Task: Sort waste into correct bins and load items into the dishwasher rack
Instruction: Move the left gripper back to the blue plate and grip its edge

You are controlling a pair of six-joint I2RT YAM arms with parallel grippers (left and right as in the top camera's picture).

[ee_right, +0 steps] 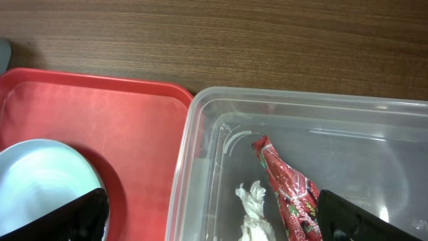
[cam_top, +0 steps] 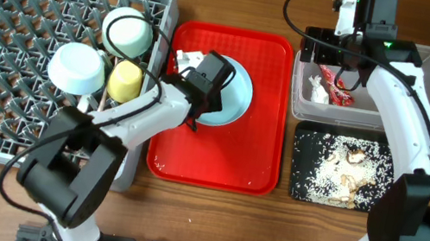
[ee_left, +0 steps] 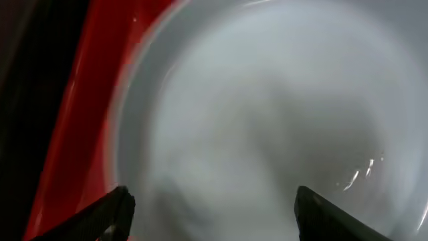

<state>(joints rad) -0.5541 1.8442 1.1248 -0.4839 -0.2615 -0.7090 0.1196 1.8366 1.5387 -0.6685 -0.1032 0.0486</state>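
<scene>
Looks like the plate-loading step — left claw (ee_left: 210, 207) wide open, holding nothing, close over the pale blue plate (cam_top: 236, 98) on the red tray (cam_top: 218, 156); next: catch the rim, lift, carry left to the grey dishwasher rack (cam_top: 2, 32) — right claw (ee_right: 210, 207) spread, empty, above the clear tub (ee_right: 182, 161).

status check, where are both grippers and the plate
Left gripper open, close over the blue plate on the red tray. Right gripper open above the clear tub, red wrapper and paper scrap inside. Nothing seen blocking the plate.
</scene>
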